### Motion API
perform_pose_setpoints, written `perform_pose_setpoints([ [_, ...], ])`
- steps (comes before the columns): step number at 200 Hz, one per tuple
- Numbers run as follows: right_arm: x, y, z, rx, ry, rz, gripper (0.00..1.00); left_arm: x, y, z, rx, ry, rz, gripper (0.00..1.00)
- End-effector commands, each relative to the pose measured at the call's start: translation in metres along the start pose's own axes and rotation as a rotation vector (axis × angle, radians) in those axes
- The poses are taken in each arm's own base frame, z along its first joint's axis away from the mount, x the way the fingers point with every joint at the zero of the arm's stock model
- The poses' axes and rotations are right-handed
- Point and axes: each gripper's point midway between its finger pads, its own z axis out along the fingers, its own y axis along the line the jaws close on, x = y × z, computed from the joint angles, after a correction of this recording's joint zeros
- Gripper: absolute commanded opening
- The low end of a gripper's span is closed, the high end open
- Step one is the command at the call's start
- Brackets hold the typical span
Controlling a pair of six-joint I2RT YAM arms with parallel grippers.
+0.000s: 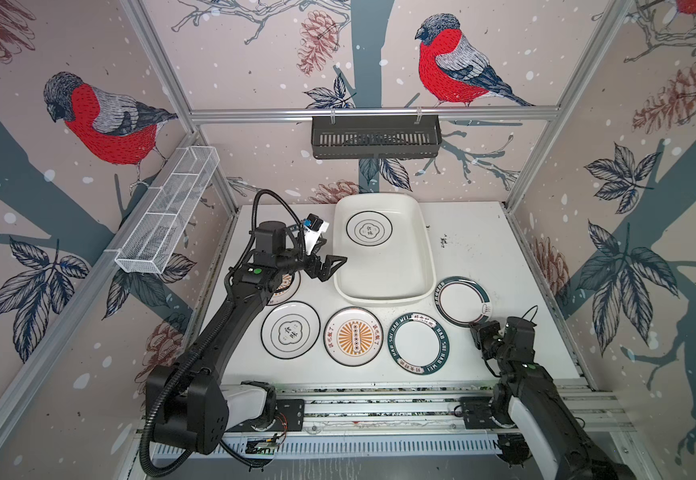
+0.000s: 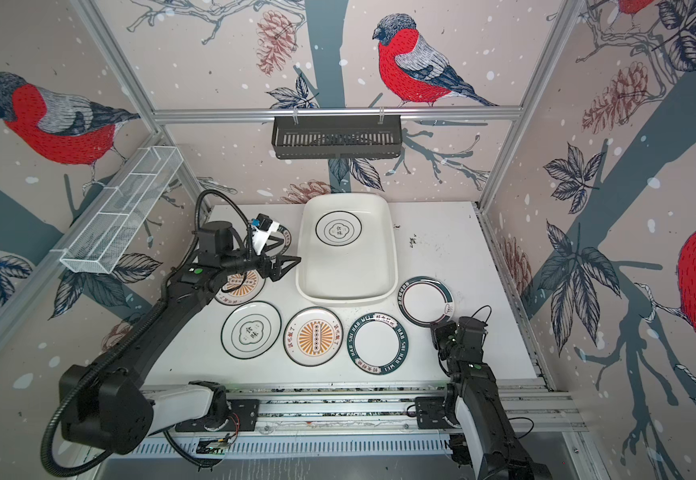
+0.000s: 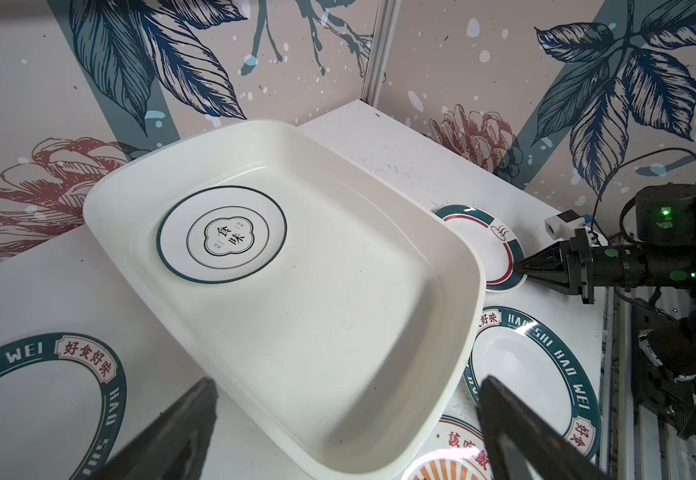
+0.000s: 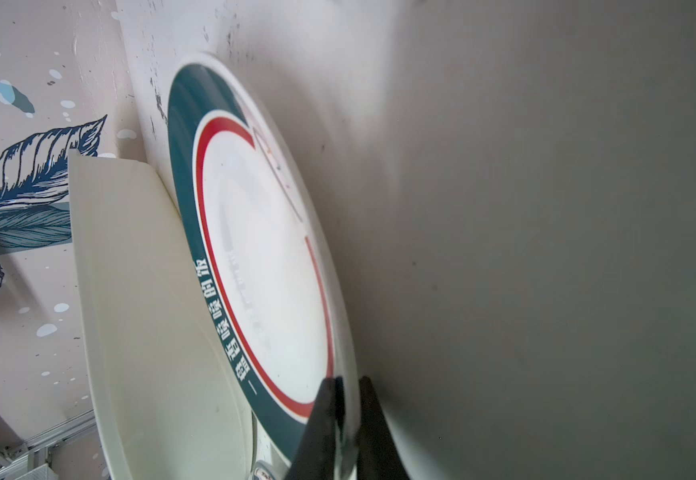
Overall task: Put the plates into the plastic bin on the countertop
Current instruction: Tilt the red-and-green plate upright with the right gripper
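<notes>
The white plastic bin (image 1: 383,274) stands at the back of the countertop (image 1: 475,249) with one black-rimmed plate (image 1: 369,227) lying in it. My right gripper (image 4: 348,386) is shut on the near rim of a teal-and-red rimmed plate (image 1: 462,300), which lies just right of the bin. Several more plates sit in front: a cloud-emblem one (image 1: 290,329), an orange sunburst one (image 1: 353,336) and a teal lettered one (image 1: 419,343). My left gripper (image 3: 348,384) hangs open and empty over the bin's near left corner (image 3: 338,453).
Another sunburst plate (image 2: 240,286) lies partly under the left arm, and a teal lettered plate (image 3: 39,399) sits left of the bin. A black slatted basket (image 1: 375,137) hangs on the back wall and a white wire basket (image 1: 167,212) on the left wall.
</notes>
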Motion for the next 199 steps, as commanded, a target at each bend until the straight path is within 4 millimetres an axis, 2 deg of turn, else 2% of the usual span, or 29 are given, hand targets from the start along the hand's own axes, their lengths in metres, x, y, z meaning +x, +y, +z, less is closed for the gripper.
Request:
perform_pose_setpoints([
  [1,0.011,-0.037,0.0,0.122,0.031,0.041,0.1,-0.01,0.0,-0.002,-0.009,-0.034,0.035,0.97],
  [76,0.0,-0.012,-0.003,0.037,-0.011,0.052,0.02,-0.013,0.001,-0.003,-0.016,-0.033,0.044,0.97],
  [199,-0.047,0.052,-0.031,-0.101,-0.154,0.017,0.01,-0.023,-0.001,-0.009,-0.025,-0.027,0.052,0.97],
])
